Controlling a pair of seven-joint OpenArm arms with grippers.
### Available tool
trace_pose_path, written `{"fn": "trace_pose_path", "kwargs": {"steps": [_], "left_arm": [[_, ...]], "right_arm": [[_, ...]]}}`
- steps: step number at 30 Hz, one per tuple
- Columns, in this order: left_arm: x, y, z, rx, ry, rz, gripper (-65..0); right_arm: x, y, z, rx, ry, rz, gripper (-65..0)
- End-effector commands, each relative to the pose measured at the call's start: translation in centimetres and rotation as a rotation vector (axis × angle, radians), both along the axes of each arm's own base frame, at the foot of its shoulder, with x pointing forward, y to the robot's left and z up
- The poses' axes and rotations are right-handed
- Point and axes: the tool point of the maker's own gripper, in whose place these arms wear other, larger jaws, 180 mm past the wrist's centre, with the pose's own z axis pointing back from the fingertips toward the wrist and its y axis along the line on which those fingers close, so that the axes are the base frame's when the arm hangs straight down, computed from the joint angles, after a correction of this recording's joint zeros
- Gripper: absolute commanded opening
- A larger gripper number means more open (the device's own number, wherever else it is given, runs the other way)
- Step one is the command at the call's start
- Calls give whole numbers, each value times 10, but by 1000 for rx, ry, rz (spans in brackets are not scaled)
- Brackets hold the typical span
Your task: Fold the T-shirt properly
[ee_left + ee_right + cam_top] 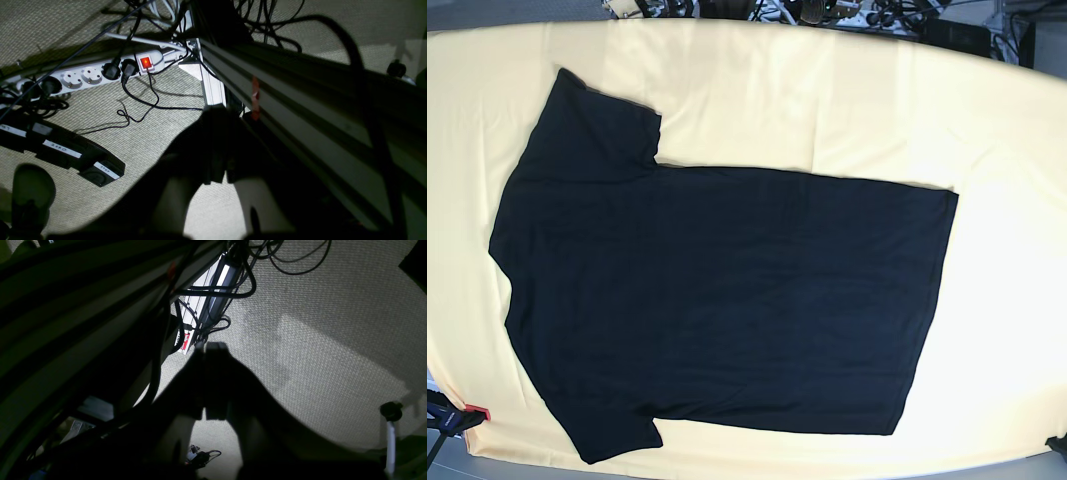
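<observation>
The black T-shirt (727, 300) lies spread flat on the pale yellow table cloth (827, 100), plain side up, with no print showing. Its sleeves point to the upper left and lower left, and its hem is at the right. Neither gripper shows in the base view. In the left wrist view my left gripper (215, 111) is a dark silhouette with its fingers together, empty, over the carpet floor beside the table frame. In the right wrist view my right gripper (211, 348) is likewise shut and empty over the floor.
A white power strip (86, 75) with a lit red switch, loose cables and a black labelled device (63, 150) lie on the carpet. An aluminium frame rail (300, 100) runs close to the left gripper. Another rail (83, 306) and cables are next to the right gripper.
</observation>
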Motion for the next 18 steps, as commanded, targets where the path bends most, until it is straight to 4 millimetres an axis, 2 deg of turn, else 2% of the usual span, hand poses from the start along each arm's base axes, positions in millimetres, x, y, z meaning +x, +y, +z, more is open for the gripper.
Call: {"fn": "trace_pose_path", "kwargs": {"steps": [1, 3, 7, 12, 18], "left_arm": [[-4, -5, 1, -9, 9, -24, -650], [-18, -4, 0, 5, 45, -90, -650], [-49, -12, 4, -18, 99, -159, -650], [-96, -33, 28, -149, 130, -189, -650], [-148, -38, 63, -207, 132, -330, -650]], "right_arm": [[7, 3, 2, 18, -8, 8, -650], [-6, 2, 3, 29, 40, 29, -650], [-48, 0, 7, 48, 151, 63, -650], [-119, 6, 21, 110, 278, 99, -650], [-169, 13, 48, 150, 305, 128, -650]]}}
